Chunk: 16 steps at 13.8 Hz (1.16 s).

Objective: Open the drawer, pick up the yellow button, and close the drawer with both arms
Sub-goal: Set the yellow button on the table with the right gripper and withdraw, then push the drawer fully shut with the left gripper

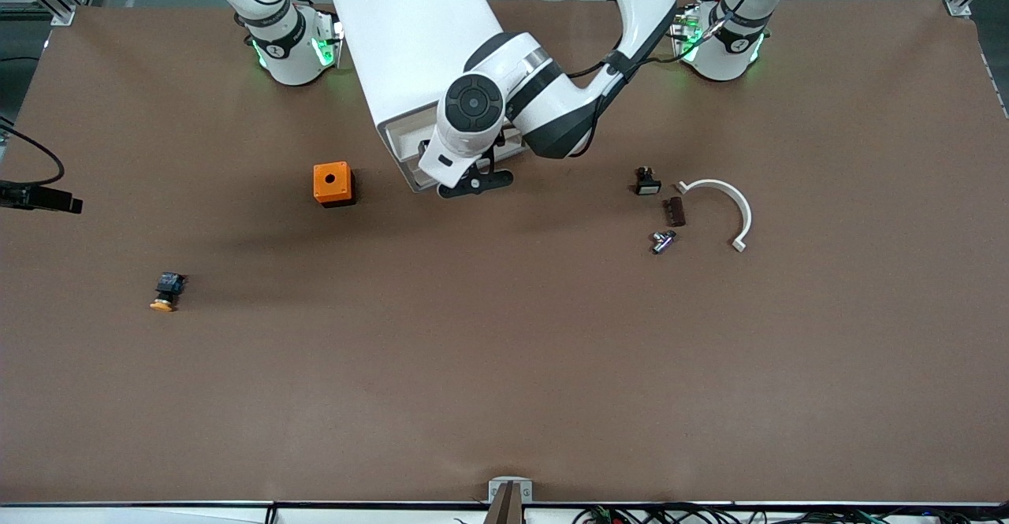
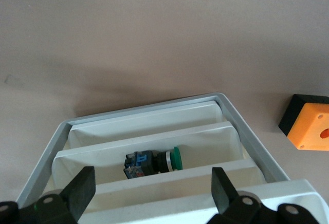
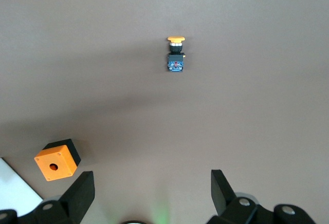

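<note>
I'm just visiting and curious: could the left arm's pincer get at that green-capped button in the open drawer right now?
Probably yes. The left pincer hangs open right over the pulled-out drawer, and the green-capped button lies uncovered in a compartment between its fingers, with nothing seen above it.

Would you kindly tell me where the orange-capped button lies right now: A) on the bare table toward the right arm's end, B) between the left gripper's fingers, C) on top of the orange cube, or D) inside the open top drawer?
A: the button lies alone on the table, nearer the front camera than the orange cube.
</note>
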Motion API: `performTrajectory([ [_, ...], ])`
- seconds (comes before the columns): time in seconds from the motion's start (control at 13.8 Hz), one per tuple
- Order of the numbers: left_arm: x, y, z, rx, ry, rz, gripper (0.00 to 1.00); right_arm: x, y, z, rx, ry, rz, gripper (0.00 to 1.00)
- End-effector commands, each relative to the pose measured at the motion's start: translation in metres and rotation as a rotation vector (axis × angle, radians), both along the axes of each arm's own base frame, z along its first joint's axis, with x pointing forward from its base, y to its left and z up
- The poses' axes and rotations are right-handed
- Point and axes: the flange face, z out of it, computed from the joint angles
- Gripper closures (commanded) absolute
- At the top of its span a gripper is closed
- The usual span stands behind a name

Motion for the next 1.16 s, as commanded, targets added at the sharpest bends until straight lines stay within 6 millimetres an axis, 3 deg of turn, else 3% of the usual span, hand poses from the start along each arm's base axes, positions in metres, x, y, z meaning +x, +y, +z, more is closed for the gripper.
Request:
performTrajectory([
  [0.0, -0.022, -0.014, -0.001, -0.029, 0.055, 0.006, 0.00, -0.008, 0.006, 0.021, 0.012, -0.015, -0.027, 0.00],
  [0.44, -0.041, -0.020, -0.015, -0.016, 0.098, -0.006, 0.00, -0.002, 0.020, 0.038, -0.020, -0.045, 0.009, 0.00],
  [0.8, -0.056, -0.029, -0.017, -0.040, 0.151, 0.000, 0.00, -0.001, 0.021, 0.039, -0.021, -0.048, 0.009, 0.00],
  [1.09, -0.053, -0.026, -0.016, -0.040, 0.148, 0.005, 0.00, -0.003, 0.020, 0.088, -0.098, -0.105, 0.022, 0.00],
])
